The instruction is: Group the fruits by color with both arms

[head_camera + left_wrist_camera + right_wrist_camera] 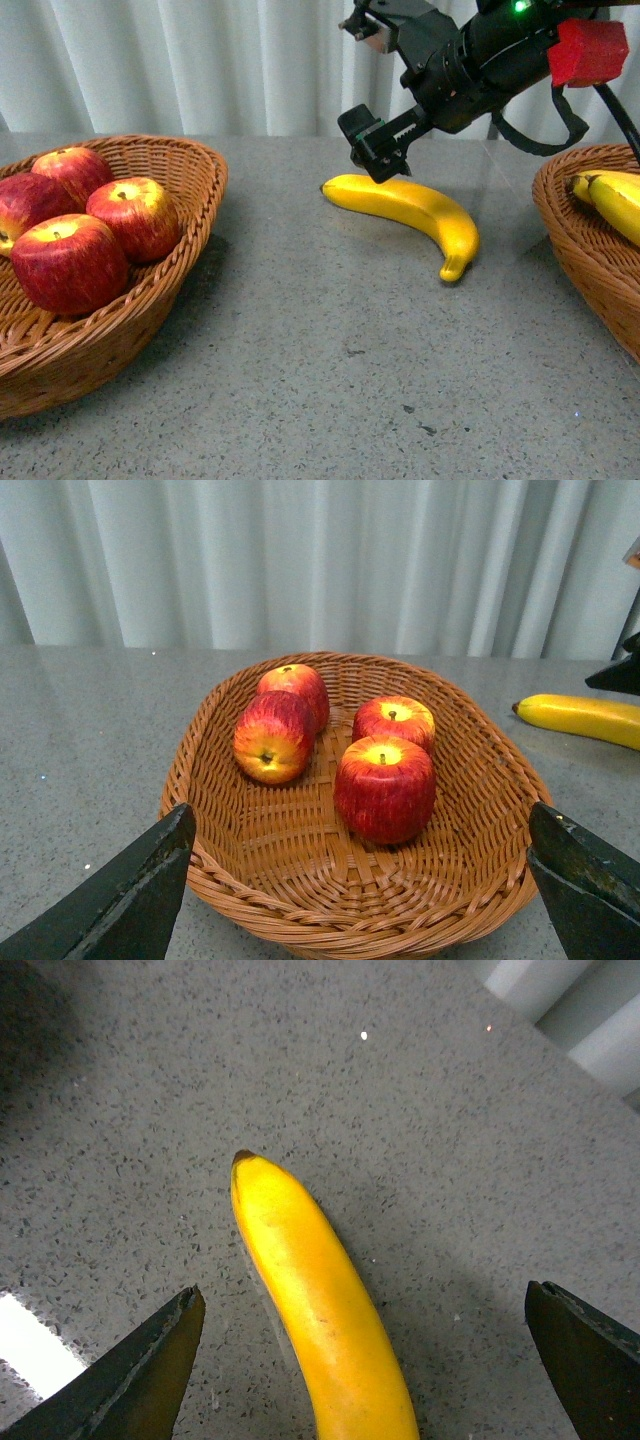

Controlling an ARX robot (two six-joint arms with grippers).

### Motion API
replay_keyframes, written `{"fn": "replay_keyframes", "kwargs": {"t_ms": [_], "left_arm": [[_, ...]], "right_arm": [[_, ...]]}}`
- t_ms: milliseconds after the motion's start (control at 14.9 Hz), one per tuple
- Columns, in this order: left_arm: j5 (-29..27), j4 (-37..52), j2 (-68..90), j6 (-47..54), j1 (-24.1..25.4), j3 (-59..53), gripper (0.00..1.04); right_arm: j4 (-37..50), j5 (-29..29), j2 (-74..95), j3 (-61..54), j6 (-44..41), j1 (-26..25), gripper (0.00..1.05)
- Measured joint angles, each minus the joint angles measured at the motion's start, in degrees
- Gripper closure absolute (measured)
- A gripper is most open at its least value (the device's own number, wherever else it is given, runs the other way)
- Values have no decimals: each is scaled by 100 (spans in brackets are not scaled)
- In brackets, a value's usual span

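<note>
Wide open at the right claw, with nothing gripped. Hangs just above one end of the single loose banana, the end nearer the left basket; cannot tell whether touching. In the right wrist view, dark fingers stand far apart on either side of that banana, with bare speckled tabletop in both gaps and beyond the brownish tip.

Lying flat near the middle of the grey tabletop, curved, between two wicker baskets. Well apart from the left basket, nearer the right basket, touching neither.

Wide open too at the left claw, seen only in the left wrist view. Fingers spread past both sides of the left basket, empty.

Inside the left basket: four red apples, clustered, stems up or tilted, with open weave left toward the near rim. Inside the right basket: two bananas, cut off by the picture's edge along with part of the basket itself.

One loose banana, two basketed, four apples, two baskets. Broad bare tabletop in front of the loose banana and between the baskets. Behind, a white curtain along the tabletop's far edge.
</note>
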Motion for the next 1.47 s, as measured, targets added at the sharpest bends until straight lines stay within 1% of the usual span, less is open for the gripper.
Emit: {"fn": "replay_keyframes", "kwargs": {"t_ms": [67,134,334,669,936,1003,1070,1137,1271,1405,1472], "left_arm": [[0,0,0,0,0,0,7],[0,0,0,0,0,0,7],[0,0,0,0,0,0,7],[0,0,0,0,0,0,7],[0,0,0,0,0,0,7],[0,0,0,0,0,0,7],[-2,0,0,0,0,0,7],[0,0,0,0,0,0,7],[0,0,0,0,0,0,7],[0,0,0,0,0,0,7],[0,0,0,0,0,0,7]], "right_arm": [[-179,22,164,164,2,-35,7],[-522,39,354,256,50,-195,7],[-426,155,372,81,-9,-286,7],[-289,166,372,-236,-151,-17,7],[9,164,302,-590,-203,20,47],[120,170,267,-654,-188,17,60],[297,105,195,-721,-120,13,69],[501,-59,79,-785,20,-4,71],[1075,-553,-490,-946,577,-136,71],[1274,-748,-1305,-1102,1040,-509,71],[1283,-767,-1703,-1279,1113,-787,71]]}}
